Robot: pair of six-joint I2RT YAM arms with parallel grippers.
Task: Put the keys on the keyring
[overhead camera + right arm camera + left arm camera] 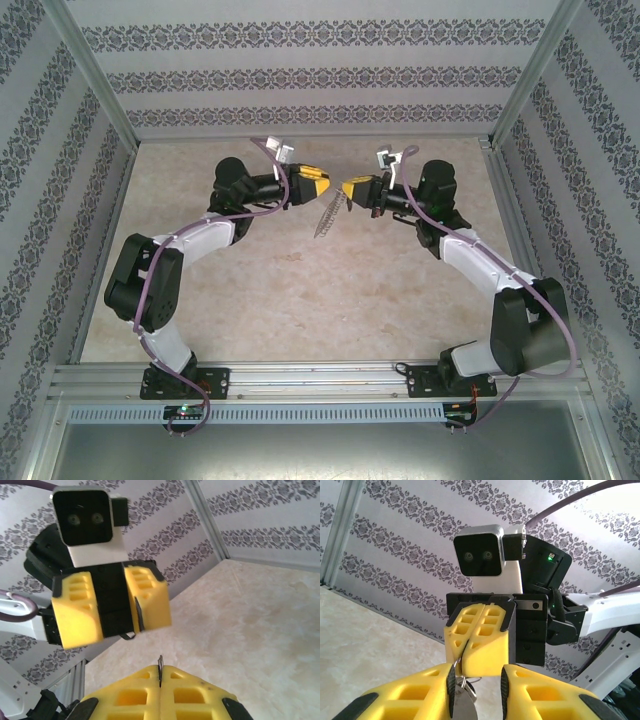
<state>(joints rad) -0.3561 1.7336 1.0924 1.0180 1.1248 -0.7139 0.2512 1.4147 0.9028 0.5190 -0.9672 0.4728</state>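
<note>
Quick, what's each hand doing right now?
Left hand: open, nothing between its parted fingers.
Right hand: closed, pinching the keyring.

No legible text, labels, brands, numbers or signs in any view.

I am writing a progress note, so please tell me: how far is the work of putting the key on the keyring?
Done: the keyring hangs in the air, pinched in the shut right claw. In hand: the open left claw faces it, nothing between its fingers. Left: I cannot tell whether the key is threaded on, so the joining seems unfinished.
</note>
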